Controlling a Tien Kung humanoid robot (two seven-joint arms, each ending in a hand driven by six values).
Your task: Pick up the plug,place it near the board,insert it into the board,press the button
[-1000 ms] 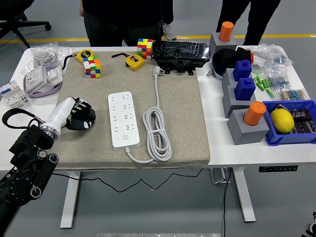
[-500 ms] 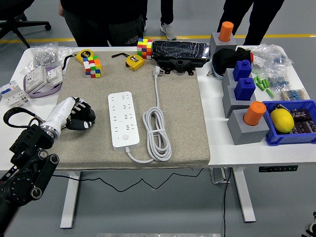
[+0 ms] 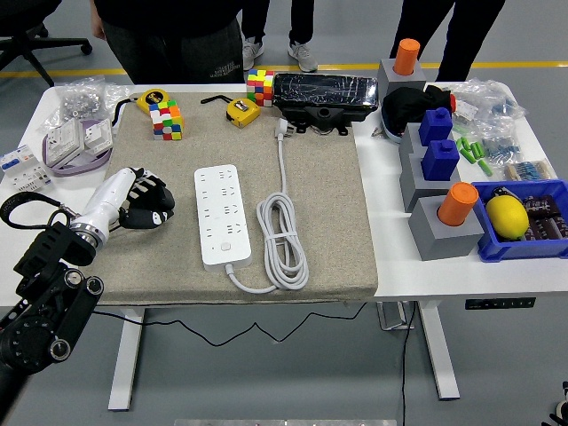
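Observation:
A white power strip (image 3: 221, 216) lies lengthwise in the middle of the tan mat (image 3: 328, 213). Its white cable (image 3: 282, 240) is coiled just right of it and runs up to the white plug (image 3: 283, 130), which lies at the mat's far edge in front of a black box. My left hand (image 3: 147, 203) hovers over the mat's left side, a little left of the strip, its black fingers curled and holding a black plug. The white plug is far from it, up and to the right. My right arm is out of view.
Two colour cubes (image 3: 165, 120) (image 3: 260, 86), two yellow tape measures (image 3: 241, 110) and a black box (image 3: 325, 96) line the far edge. Grey blocks with orange and blue pieces (image 3: 441, 160) and a blue bin (image 3: 524, 222) with a lemon stand right. People stand behind the table.
My left hand has lifted slightly and moved a little up and right toward the strip. The person behind the table has shifted left.

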